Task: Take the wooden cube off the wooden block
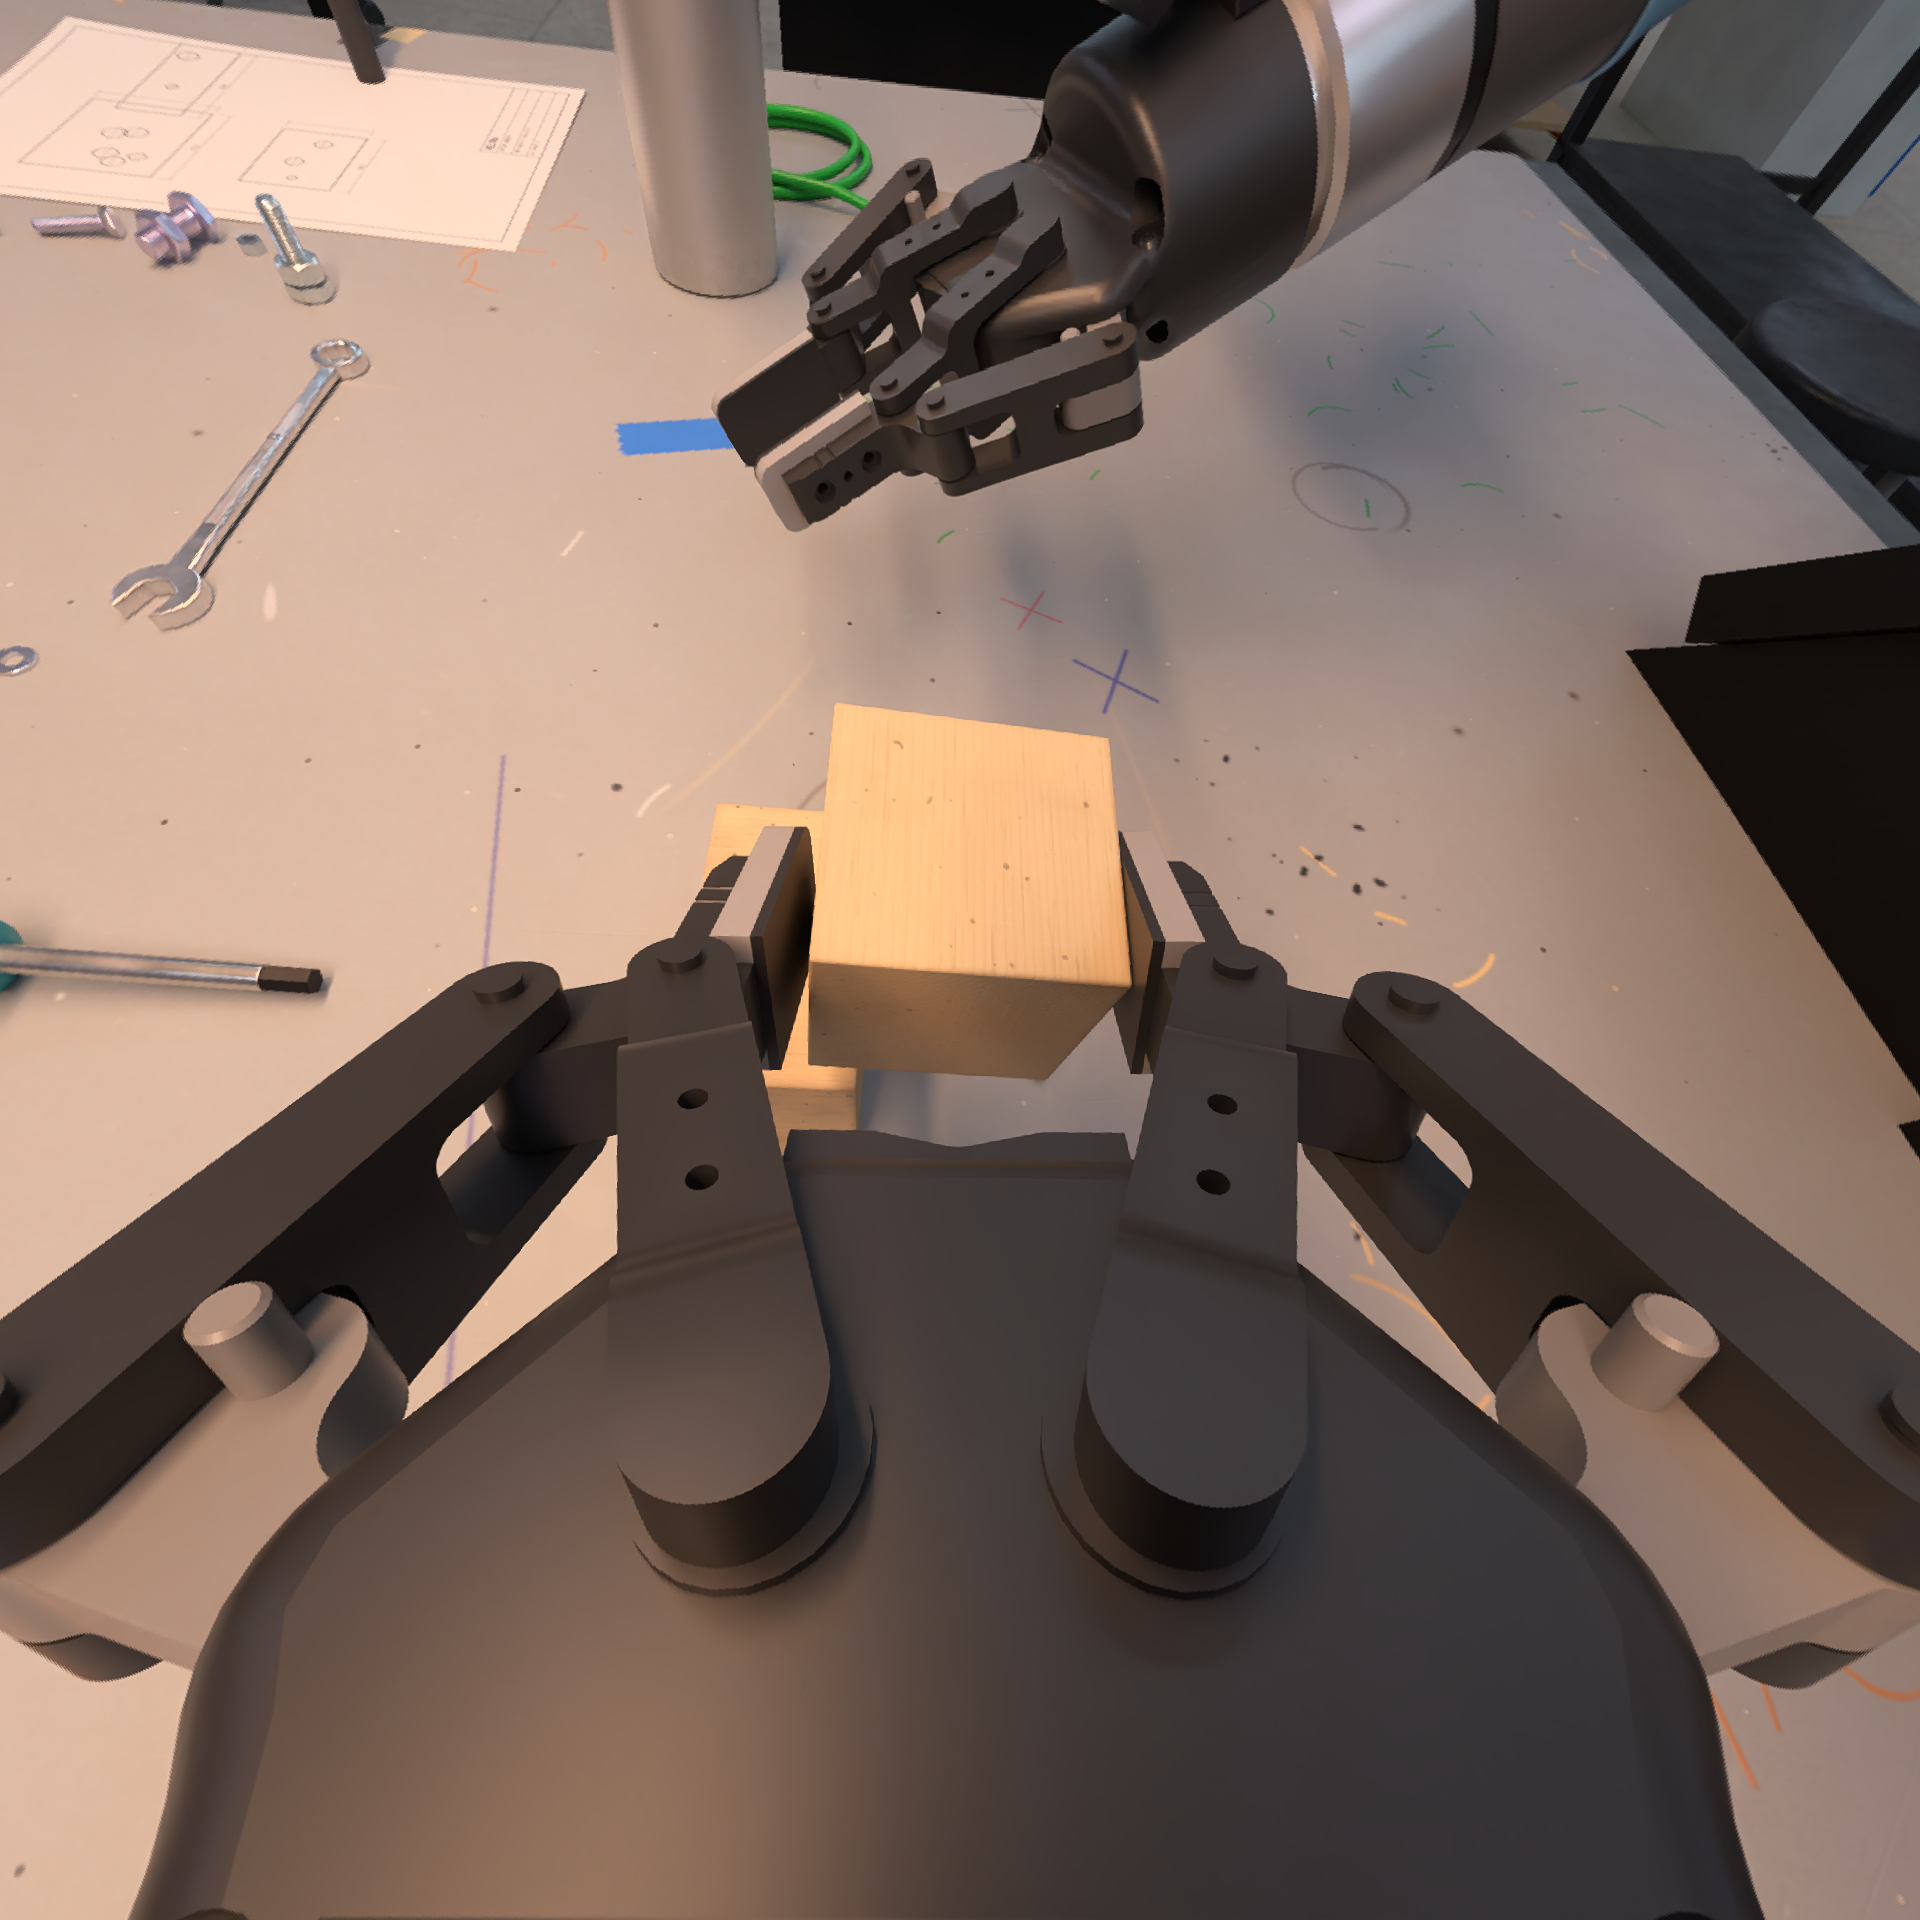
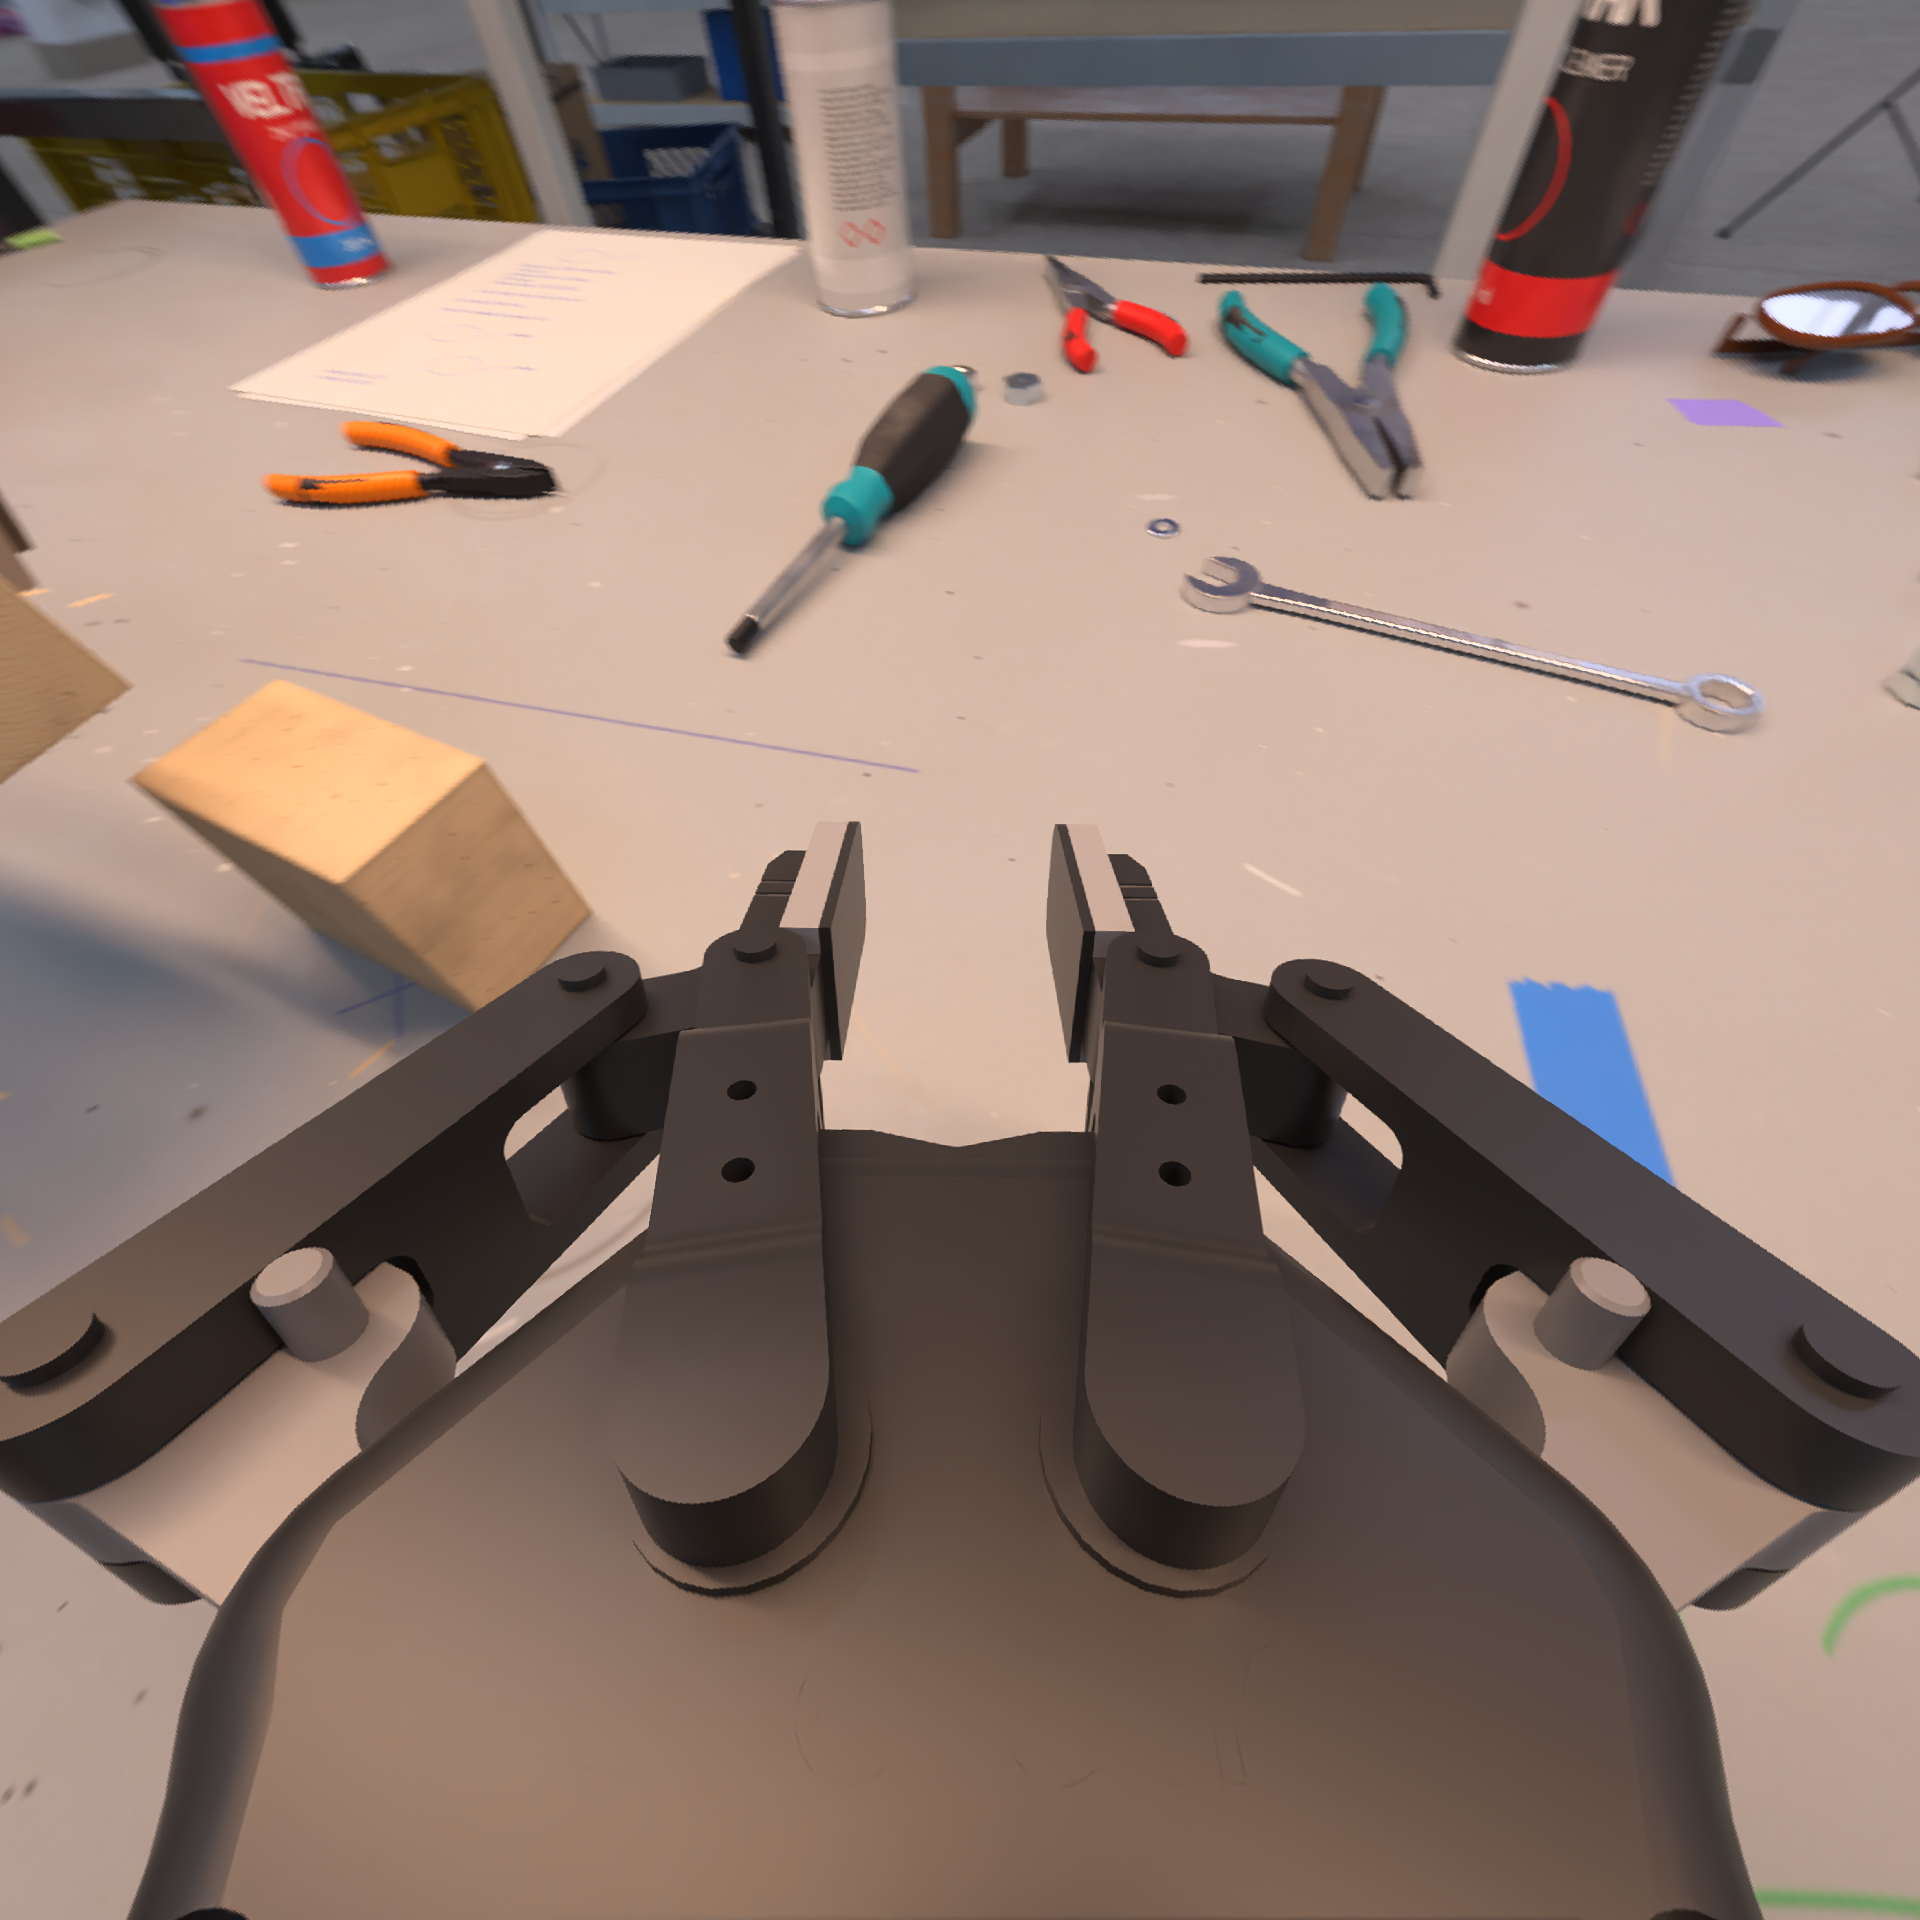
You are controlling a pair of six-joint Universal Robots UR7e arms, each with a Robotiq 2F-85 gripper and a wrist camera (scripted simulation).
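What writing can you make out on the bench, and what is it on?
I won't quote writing; these bear it:
the red can: large lettering.
the white can: fine print, too small to read.
the black can: lettering, cut off by the frame.
the lined sheet and the drawing sheet: too small to read.
the wooden cube: none.

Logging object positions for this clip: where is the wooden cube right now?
In the left wrist view the wooden cube sits mid-frame, clamped between the left hand's fingers, above the wooden block that peeks out at its left.
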